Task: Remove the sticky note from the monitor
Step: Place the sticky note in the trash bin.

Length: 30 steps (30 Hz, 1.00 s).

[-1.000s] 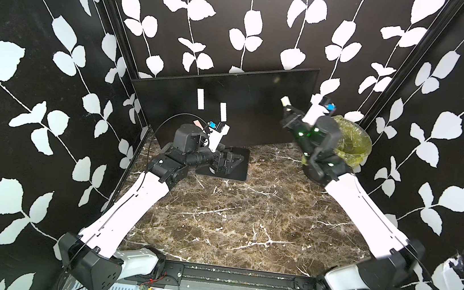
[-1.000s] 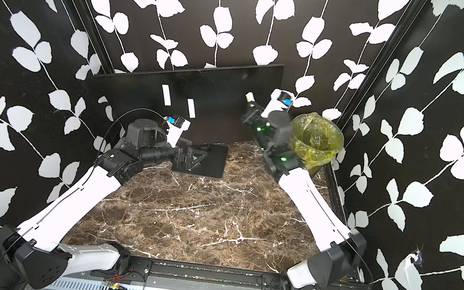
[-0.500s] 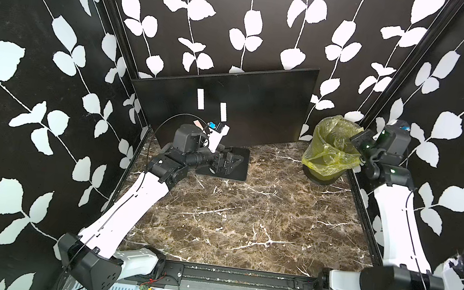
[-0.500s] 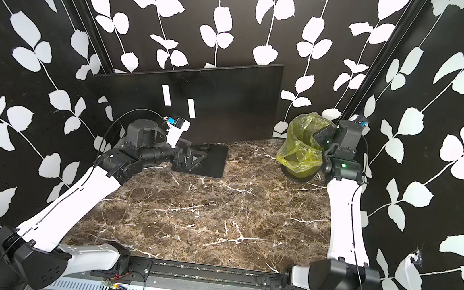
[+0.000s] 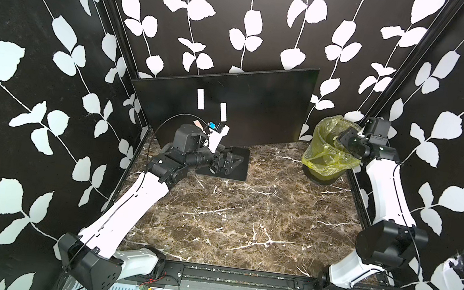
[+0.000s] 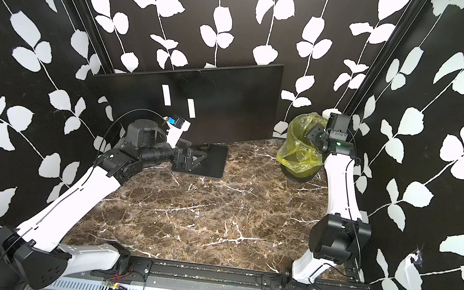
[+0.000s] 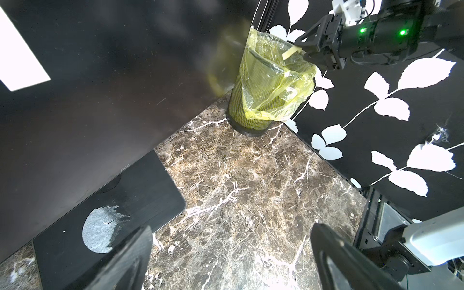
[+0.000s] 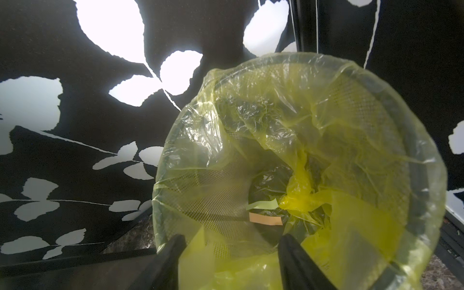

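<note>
The black monitor [image 5: 259, 101] stands at the back on its base plate [image 5: 234, 166]. My right gripper [image 8: 231, 251] is open over the yellow-lined mesh bin [image 5: 328, 153]. In the left wrist view a pale yellow sticky note [image 7: 291, 53] hangs at the right gripper [image 7: 305, 50] tips, above the bin [image 7: 266, 100]. Whether it clings to a finger or is falling I cannot tell. My left gripper [image 7: 231, 256] is open and empty, raised above the base plate [image 7: 140, 200]. Two white strips [image 5: 200, 98] show on the screen; whether they are notes or reflections I cannot tell.
A green note [image 8: 261, 205] and an orange note [image 8: 266, 219] lie at the bottom of the bin [image 8: 414, 163]. The bin sits in the back right corner against the patterned wall. The marble tabletop [image 5: 246, 218] spreads in front. A small pinkish tab [image 5: 198, 123] shows behind my left wrist.
The right arm swung from the monitor's right part to the bin with the note, and its jaws opened. The left arm has not moved.
</note>
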### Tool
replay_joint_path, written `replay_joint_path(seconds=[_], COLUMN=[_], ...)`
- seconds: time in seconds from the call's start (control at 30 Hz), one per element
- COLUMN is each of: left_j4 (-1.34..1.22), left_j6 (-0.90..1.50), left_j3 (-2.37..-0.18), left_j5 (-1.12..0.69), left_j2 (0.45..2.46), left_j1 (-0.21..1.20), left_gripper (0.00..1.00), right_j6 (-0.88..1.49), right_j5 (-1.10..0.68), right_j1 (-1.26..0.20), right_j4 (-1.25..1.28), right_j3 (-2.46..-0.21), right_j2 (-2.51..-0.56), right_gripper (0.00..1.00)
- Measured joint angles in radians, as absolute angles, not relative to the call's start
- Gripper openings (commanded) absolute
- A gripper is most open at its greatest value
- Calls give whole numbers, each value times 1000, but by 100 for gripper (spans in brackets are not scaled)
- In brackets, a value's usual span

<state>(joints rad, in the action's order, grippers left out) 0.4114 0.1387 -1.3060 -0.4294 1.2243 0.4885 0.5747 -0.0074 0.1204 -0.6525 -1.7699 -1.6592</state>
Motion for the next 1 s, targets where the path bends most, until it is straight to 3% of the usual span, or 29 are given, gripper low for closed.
replay_joint_path(seconds=[0.37,0.5,0.67,0.8,1.0], left_j4=[427,432,432,434,445], left_j6=[139,139,149,150,149], left_j3=[-1306,-1306,-1306,-1306,-1306], left_j5=[-431,-437,-449,-453,-453], left_j2=[1216,1198,1196,1196,1196], left_j1=[440,428,424,424,424], left_gripper=[99,99,99,99,99], right_j6=[478,318,165,112,110], right_j5=[59,163,246,220,66], right_j1=[115,102,74,65,66], right_j4=[-747,-841,-907,-935,-853], right_j3=[-1895,-2090,-2136,-2135,-2017], right_j2=[-1692,-1819,-1889,-1911,-1843], right_gripper=[64,69,76,86,88])
